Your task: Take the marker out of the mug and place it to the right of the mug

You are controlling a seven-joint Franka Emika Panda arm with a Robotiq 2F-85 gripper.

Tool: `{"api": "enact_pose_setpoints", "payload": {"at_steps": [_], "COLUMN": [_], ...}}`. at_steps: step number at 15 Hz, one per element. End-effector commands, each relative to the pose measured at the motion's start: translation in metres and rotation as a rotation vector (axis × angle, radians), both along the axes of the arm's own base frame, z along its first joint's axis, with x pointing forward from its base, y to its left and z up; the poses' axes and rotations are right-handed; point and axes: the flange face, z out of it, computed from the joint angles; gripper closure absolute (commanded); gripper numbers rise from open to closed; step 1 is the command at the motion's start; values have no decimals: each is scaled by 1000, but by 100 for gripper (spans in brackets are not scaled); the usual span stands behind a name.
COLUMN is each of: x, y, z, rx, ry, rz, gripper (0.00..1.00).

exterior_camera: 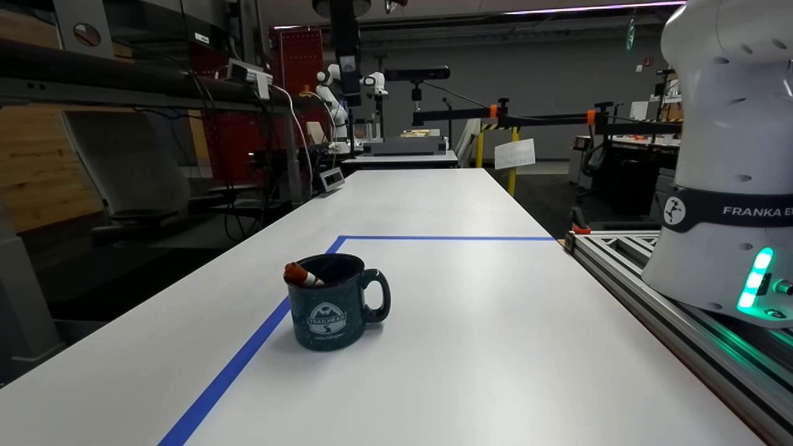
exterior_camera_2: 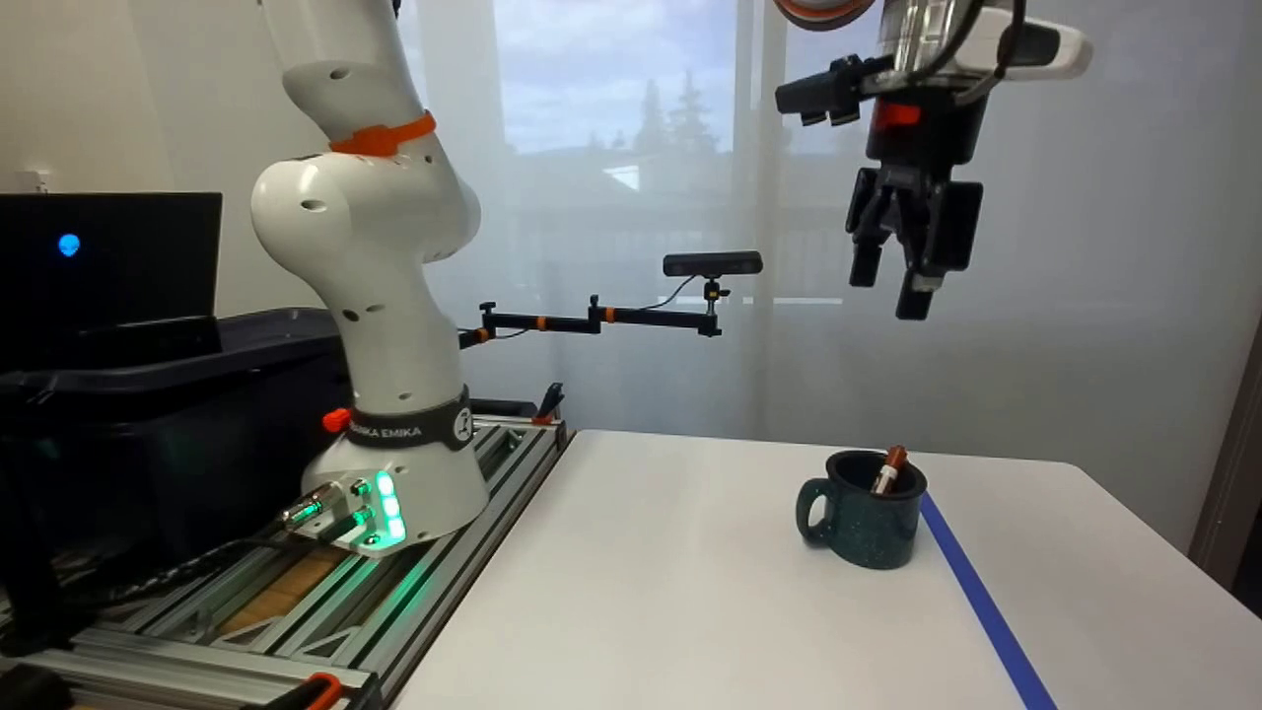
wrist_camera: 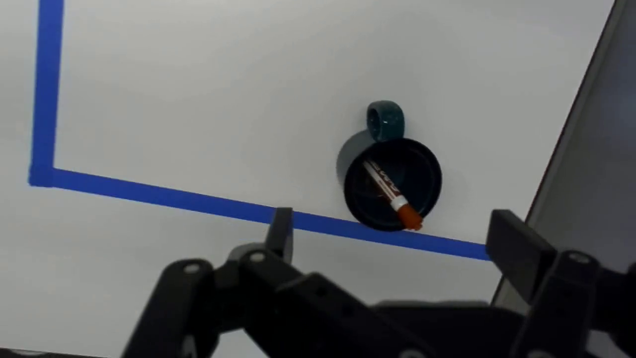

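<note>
The marker [wrist_camera: 390, 192] leans inside the mug [exterior_camera_2: 872, 530], its orange cap [wrist_camera: 409, 217] poking out at the top. High above hangs the gripper [exterior_camera_2: 889, 287], jaws wide apart; in the wrist view the marker lies slanted to them, so a small turn may help.

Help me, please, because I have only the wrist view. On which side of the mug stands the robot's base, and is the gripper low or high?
Observer: On the side of the handle: in both exterior views, it points from the mug toward the side where the base stands.
Operator: Thank you. And the height?
Observer: High: in an exterior view, the gripper hangs well above the mug, with open air between them.
</note>
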Motion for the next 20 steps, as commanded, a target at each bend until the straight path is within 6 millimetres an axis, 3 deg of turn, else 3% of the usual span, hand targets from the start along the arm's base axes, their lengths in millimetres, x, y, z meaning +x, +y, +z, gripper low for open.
{"api": "enact_pose_setpoints", "payload": {"at_steps": [1,3,4,9,20], "x": [6,13,9,18,36], "y": [25,32,28,31,65], "z": [-28,-42,-34,-48,-103], "rx": [35,5,12,26,-45], "ry": [-14,-46,-10,-40,-44], "rz": [196,306,218,301,441], "gripper": [0,0,0,0,0]}}
